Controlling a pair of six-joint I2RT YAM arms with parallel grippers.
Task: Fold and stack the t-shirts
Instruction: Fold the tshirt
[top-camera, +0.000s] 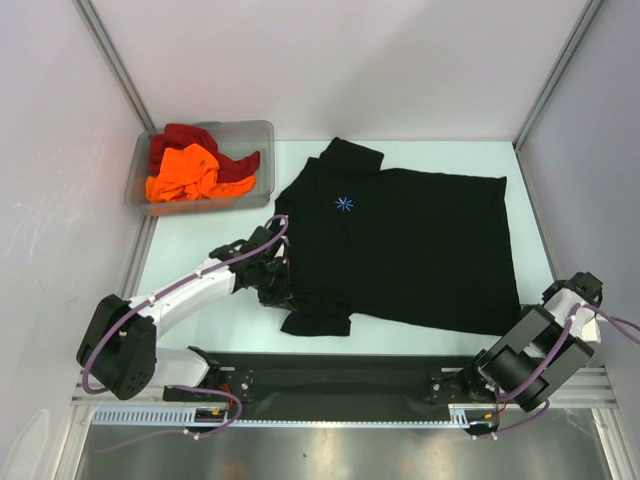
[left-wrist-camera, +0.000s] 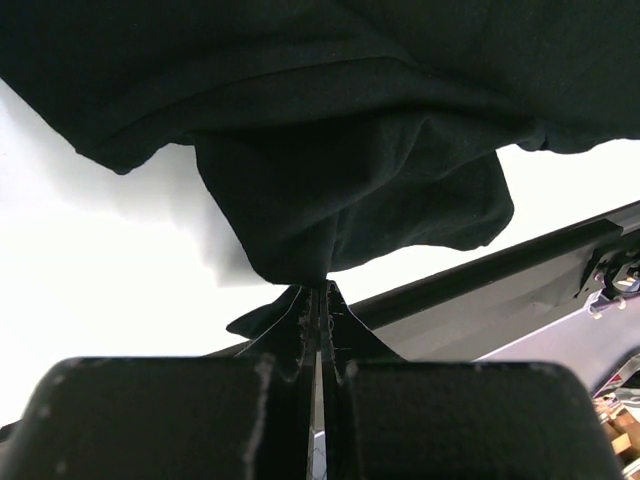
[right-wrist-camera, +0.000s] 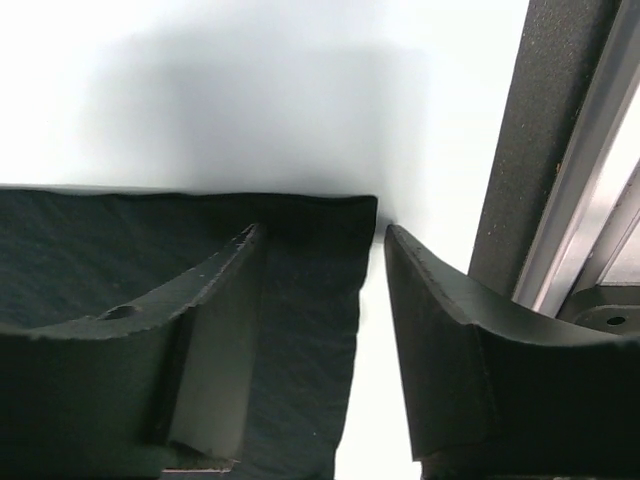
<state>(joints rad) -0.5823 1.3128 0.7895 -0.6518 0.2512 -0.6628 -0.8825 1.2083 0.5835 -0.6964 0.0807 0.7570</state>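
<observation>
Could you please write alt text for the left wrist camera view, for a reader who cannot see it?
The left gripper, jaws shut, pinches a bunched fold of the soft black cloth t-shirt, which fills the upper frame. Behind it lie the white table and a dark rail at right.

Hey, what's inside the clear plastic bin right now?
The orange t-shirt lies crumpled over the dark red t-shirt in the bin. Anything beneath them is covered.

Bare table (top-camera: 440, 158) lies open beyond the black t-shirt (top-camera: 430, 250); the grey bin (top-camera: 255, 135) fills the far-left corner, and the left arm (top-camera: 190, 285) crosses near-left.
</observation>
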